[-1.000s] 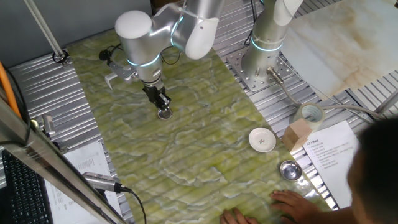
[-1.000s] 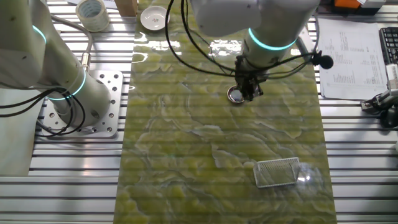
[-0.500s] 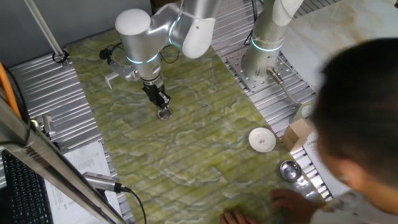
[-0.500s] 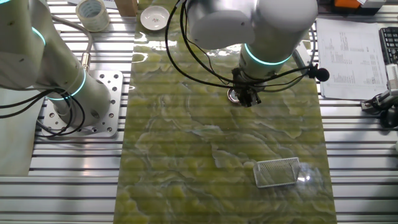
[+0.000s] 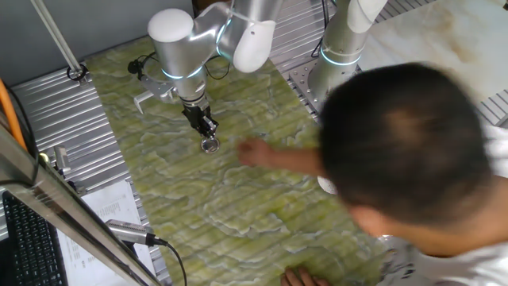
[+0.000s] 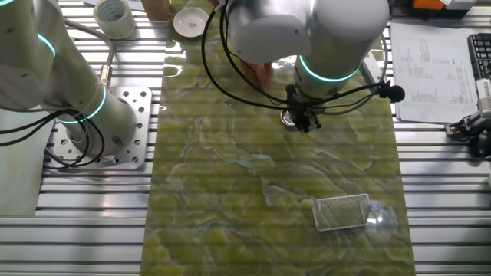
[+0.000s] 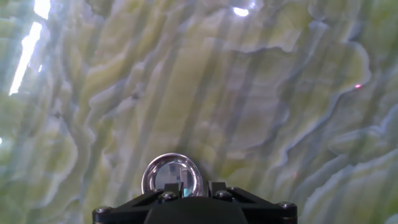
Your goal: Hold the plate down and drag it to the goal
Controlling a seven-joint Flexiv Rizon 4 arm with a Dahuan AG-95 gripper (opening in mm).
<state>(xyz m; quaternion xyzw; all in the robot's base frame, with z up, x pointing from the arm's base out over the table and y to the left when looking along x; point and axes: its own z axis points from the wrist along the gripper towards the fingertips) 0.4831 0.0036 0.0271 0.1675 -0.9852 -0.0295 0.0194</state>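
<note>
plate [image 7: 173, 176]: sat on the green mat [image 6: 230, 192], far from the goal [image 6: 343, 211] | fingers [image 6: 304, 120]: astride the plate's rim; could not tell if open or closed | a person's hand [image 5: 255, 151]: reached over the bench [image 6: 445, 176]

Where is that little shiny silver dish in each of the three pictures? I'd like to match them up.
One fixed view: the silver dish sits upper left of centre, under the tool.
The other fixed view: upper middle, its rim peeking out beside the tool.
Hand view: bottom centre.
Shared landmark: the green marbled mat that it rests on.
</note>
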